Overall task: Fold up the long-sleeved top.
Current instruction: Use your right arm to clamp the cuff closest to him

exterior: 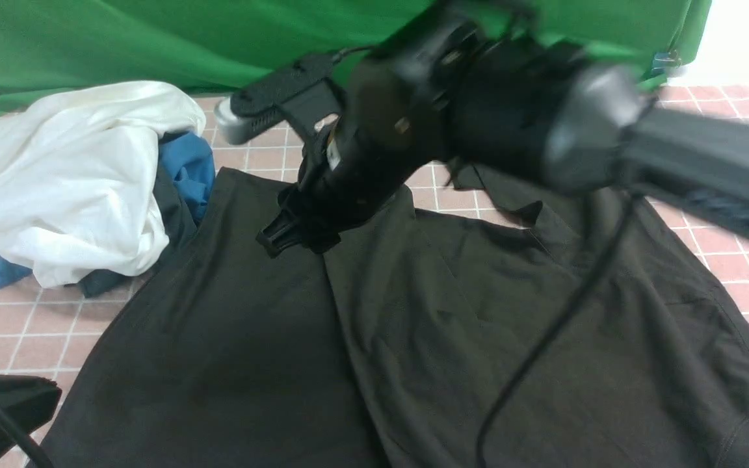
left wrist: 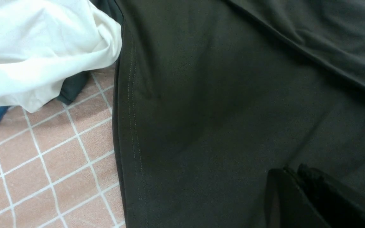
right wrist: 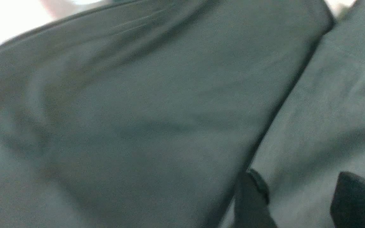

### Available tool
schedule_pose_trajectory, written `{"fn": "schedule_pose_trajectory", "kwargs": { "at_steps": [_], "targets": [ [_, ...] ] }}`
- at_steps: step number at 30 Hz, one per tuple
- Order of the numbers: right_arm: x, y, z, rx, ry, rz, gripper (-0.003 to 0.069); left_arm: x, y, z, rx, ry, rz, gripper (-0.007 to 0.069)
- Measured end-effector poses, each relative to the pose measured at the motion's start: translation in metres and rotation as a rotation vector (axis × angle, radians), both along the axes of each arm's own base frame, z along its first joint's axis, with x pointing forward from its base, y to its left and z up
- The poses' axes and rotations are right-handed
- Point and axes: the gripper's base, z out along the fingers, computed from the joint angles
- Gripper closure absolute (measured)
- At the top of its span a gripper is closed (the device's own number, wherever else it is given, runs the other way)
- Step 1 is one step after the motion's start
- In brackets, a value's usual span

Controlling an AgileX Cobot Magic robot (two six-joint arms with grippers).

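Evidently the long-sleeved top [exterior: 251, 338] is spreading across the table, its folded edge running from twelve towards six o'clock; the right gripper [right wrist: 299, 186], jaws parted and empty, is hovering nearer that edge, while the left gripper [left wrist: 291, 169], fingertips together, is waiting around seven.

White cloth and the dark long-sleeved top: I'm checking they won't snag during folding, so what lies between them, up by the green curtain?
The front view shows blue cloth between the white cloth and the top.
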Motion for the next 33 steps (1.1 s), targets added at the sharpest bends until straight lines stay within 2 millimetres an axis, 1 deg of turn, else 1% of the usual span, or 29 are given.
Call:
{"fn": "schedule_pose_trajectory", "kwargs": {
  "at_steps": [1, 2, 3, 4, 5, 6, 7, 8, 10, 12, 15, 19, 22, 23, 24, 25, 27, 30, 31, 32, 33],
  "targets": [
    [0.001, 0.001, -0.002, -0.002, -0.001, -0.001, 0.0287, 0.0, 0.0, 0.0, 0.0, 0.0, 0.0, 0.0566],
    [0.004, 0.004, -0.013, -0.008, 0.006, -0.008, 0.0286, 0.0, 0.0, 0.0, -0.002, 0.0, -0.001, 0.0566],
    [0.009, 0.009, -0.035, -0.018, 0.02, -0.013, 0.028, 0.0, 0.0, 0.0, -0.004, -0.003, -0.001, 0.0566],
    [0.01, 0.01, -0.037, -0.019, 0.021, -0.012, 0.0279, 0.0, 0.0, 0.0, -0.004, -0.003, -0.001, 0.0566],
    [0.013, 0.013, -0.05, -0.023, 0.026, -0.014, 0.0273, 0.0, 0.0, 0.001, -0.004, -0.008, -0.001, 0.0566],
    [0.013, 0.013, -0.052, -0.023, 0.028, -0.016, 0.0272, 0.0, 0.0, 0.001, -0.004, -0.008, -0.001, 0.0566],
    [0.017, 0.015, -0.064, -0.02, 0.03, -0.027, 0.0265, 0.001, 0.0, 0.001, -0.006, -0.013, -0.001, 0.0566],
    [0.02, 0.015, -0.071, -0.02, 0.033, -0.034, 0.0263, 0.001, -0.001, 0.001, -0.007, -0.015, -0.001, 0.0566],
    [0.023, 0.014, -0.076, -0.022, 0.035, -0.038, 0.0262, 0.001, -0.001, 0.001, -0.007, -0.016, -0.001, 0.0566],
    [0.03, 0.008, -0.086, -0.044, 0.037, -0.063, 0.0262, 0.001, -0.001, 0.001, -0.008, -0.021, 0.0, 0.0566],
    [0.037, 0.002, -0.092, -0.062, 0.035, -0.077, 0.0262, 0.001, -0.001, 0.002, -0.009, -0.022, 0.0, 0.0566],
    [0.039, 0.001, -0.095, -0.066, 0.031, -0.078, 0.0265, 0.001, -0.001, 0.002, -0.009, -0.022, 0.0, 0.0566],
    [0.04, 0.001, -0.094, -0.06, 0.02, -0.069, 0.0301, 0.001, -0.001, 0.002, -0.009, -0.022, 0.0, 0.0566],
    [0.041, 0.002, -0.093, -0.049, 0.008, -0.063, 0.0361, 0.001, -0.001, 0.002, -0.009, -0.022, 0.0, 0.0566],
    [0.041, 0.003, -0.093, -0.043, 0.004, -0.062, 0.0382, 0.001, -0.001, 0.002, -0.009, -0.022, 0.0, 0.0566],
    [0.041, 0.004, -0.093, -0.036, -0.005, -0.058, 0.0423, 0.001, -0.001, 0.002, -0.009, -0.022, 0.0, 0.0566],
    [0.042, 0.005, -0.092, -0.026, -0.012, -0.056, 0.0442, 0.001, -0.001, 0.002, -0.01, -0.023, 0.0, 0.0566],
    [0.042, 0.005, -0.092, -0.022, -0.015, -0.055, 0.0416, 0.002, -0.001, 0.002, -0.013, -0.025, -0.001, 0.0566],
    [0.042, 0.005, -0.092, -0.022, -0.015, -0.055, 0.0394, 0.002, -0.001, 0.002, -0.013, -0.025, -0.001, 0.0566],
    [0.042, 0.005, -0.092, -0.02, -0.016, -0.056, 0.0337, 0.002, -0.001, 0.002, -0.013, -0.025, -0.001, 0.0566],
    [0.043, 0.005, -0.092, -0.018, -0.019, -0.055, 0.031, 0.002, -0.001, 0.002, -0.013, -0.025, -0.001, 0.0566]
  ]
}}
